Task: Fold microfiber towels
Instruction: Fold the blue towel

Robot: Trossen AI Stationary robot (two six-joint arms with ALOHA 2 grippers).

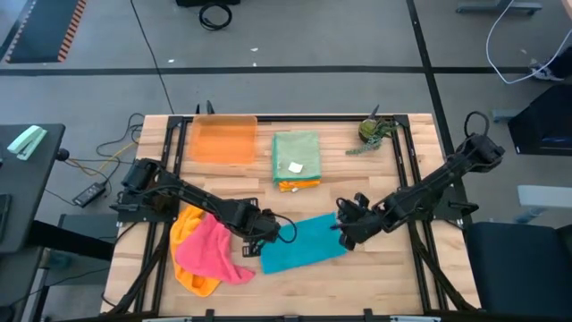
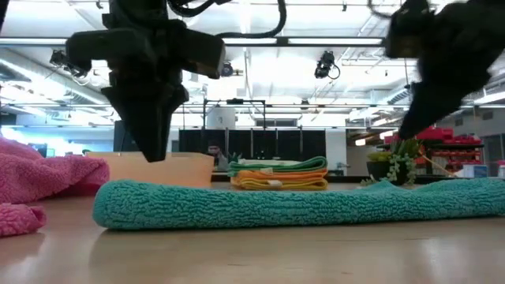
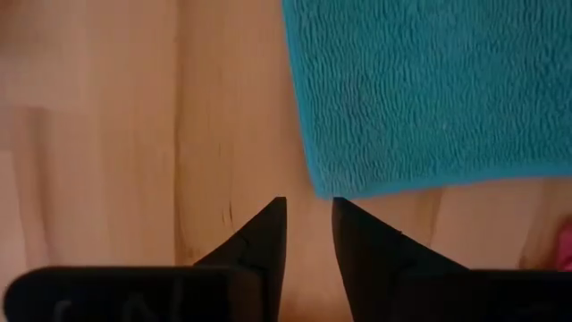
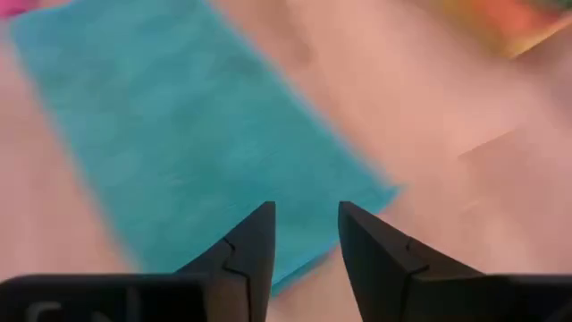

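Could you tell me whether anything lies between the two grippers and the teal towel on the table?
Nothing visible does. The left gripper and right gripper hang just above opposite ends of the teal towel, with only bare table beside it; the pink towel lies off to one side.

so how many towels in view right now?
6: teal towel front centre, folded; pink towel on a yellow towel front left; green towel stacked on an orange towel at back; light green towel on the dark desk far left. More may hide in the stack.

A wooden table [image 1: 393, 268] is carrying a folded teal towel [image 1: 304, 243], crumpled pink and yellow towels [image 1: 206, 255], a folded stack [image 1: 296, 161], an orange tray [image 1: 222, 140] and a small plant [image 1: 372, 131].
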